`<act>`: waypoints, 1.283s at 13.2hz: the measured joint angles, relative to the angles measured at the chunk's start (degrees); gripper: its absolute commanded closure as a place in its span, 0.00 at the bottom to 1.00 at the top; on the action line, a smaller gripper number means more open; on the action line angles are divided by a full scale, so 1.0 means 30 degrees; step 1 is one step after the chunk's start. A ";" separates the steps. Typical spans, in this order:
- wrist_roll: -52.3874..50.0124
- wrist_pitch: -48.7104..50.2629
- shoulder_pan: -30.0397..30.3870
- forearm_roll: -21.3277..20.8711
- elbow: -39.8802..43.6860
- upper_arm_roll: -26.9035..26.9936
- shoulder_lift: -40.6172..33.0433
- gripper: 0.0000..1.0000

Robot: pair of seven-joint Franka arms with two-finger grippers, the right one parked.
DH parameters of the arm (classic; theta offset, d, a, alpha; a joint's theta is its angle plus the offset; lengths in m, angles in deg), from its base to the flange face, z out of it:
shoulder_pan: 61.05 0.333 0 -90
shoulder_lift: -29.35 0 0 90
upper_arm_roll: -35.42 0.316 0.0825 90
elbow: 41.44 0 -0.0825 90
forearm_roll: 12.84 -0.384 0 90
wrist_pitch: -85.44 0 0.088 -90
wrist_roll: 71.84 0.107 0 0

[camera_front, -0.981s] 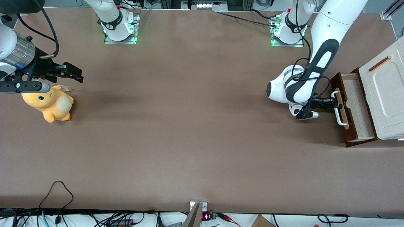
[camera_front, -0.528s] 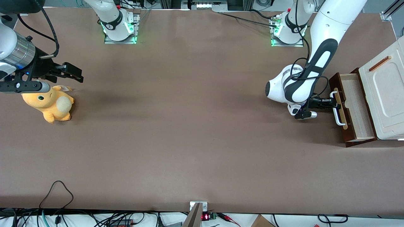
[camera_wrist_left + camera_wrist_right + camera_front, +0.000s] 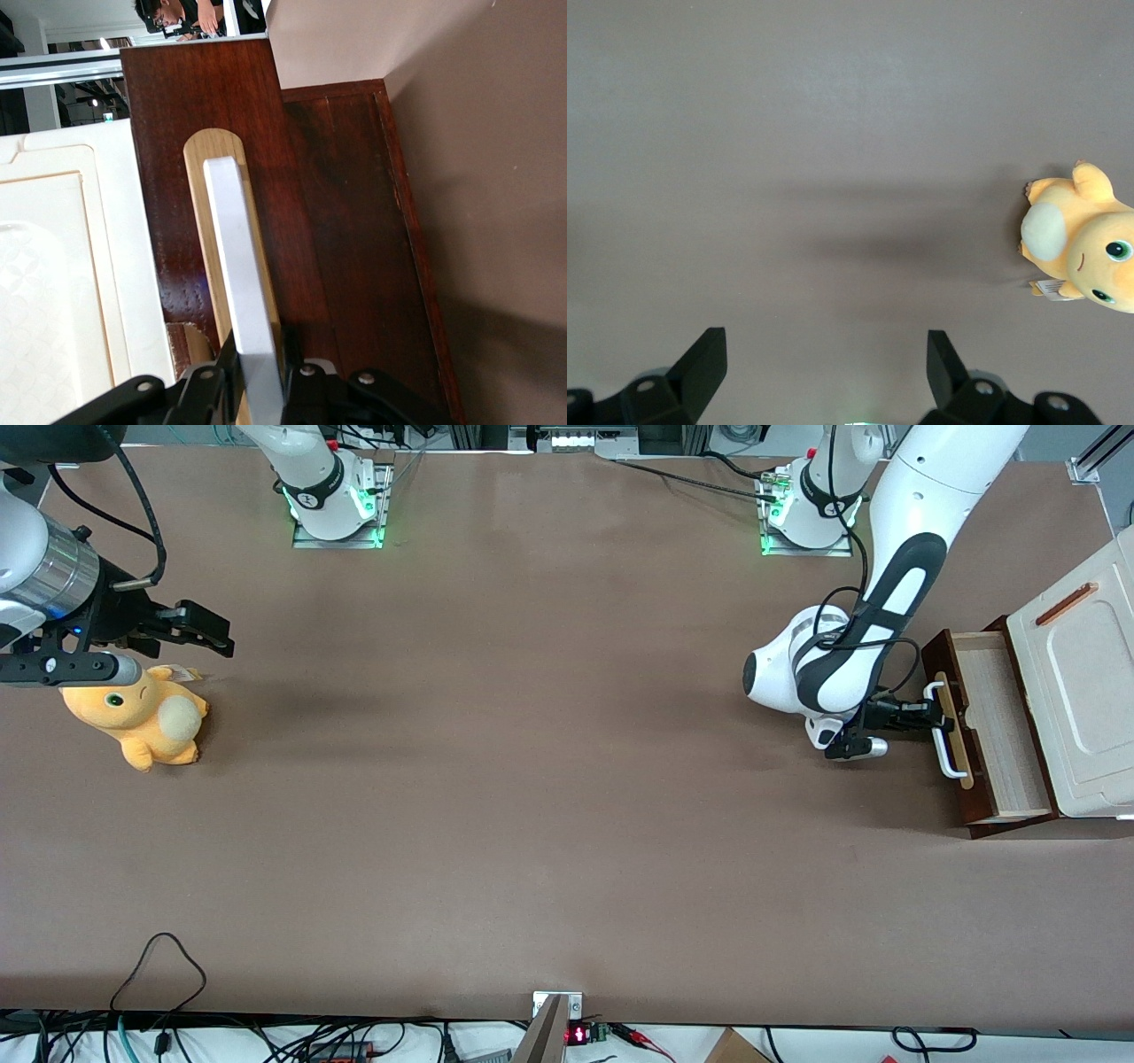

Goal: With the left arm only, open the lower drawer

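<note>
No legible text, label or number anywhere

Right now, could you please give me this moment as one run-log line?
phase: pulling | left gripper: shut on white bar handle | lower drawer: partly open, pale inside showing | cream-white box: above drawer

The front view looks down over the brown table (image 3: 532, 779) (whole); both views share the close-up white bar handle (image 3: 241, 310).

The black gripper (image 3: 930, 716) sits at that handle.

My tool (image 3: 930, 716) looks matt black, gripping the lower drawer (image 3: 990, 731) by its smooth white handle (image 3: 241, 292). The front is glossy dark wood (pale, raw-looking inside), on a matt brown worktop (image 3: 532, 779).
</note>
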 measured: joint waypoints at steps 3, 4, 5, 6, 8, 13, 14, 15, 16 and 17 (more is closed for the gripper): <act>0.0005 0.0000 0.0000 0.0011 0.0000 -0.0061 -0.0001 0.11; 0.0249 -0.0112 -0.0037 -0.0011 0.0063 -0.0206 -0.0004 0.00; 0.0478 -0.0309 -0.0188 -0.0012 0.0208 -0.0479 -0.0010 0.00; 0.0641 -0.0635 -0.0433 -0.0011 0.0331 -0.0727 -0.0007 0.00; 0.0680 -0.0761 -0.0804 0.0121 0.0433 -0.0920 -0.0015 0.00; 0.1446 -0.2263 -0.0840 0.5795 0.2789 -0.0969 -0.1204 0.00; 0.2265 -0.2565 -0.0840 0.7631 0.3467 -0.0987 -0.1866 0.00; 0.3221 -0.2683 -0.0833 0.9265 0.4151 -0.0993 -0.2590 0.00; 0.4057 -0.2698 -0.0799 1.0652 0.4738 -0.0994 -0.3345 0.00; 0.4646 -0.2698 -0.0719 1.2232 0.5240 -0.0986 -0.4106 0.00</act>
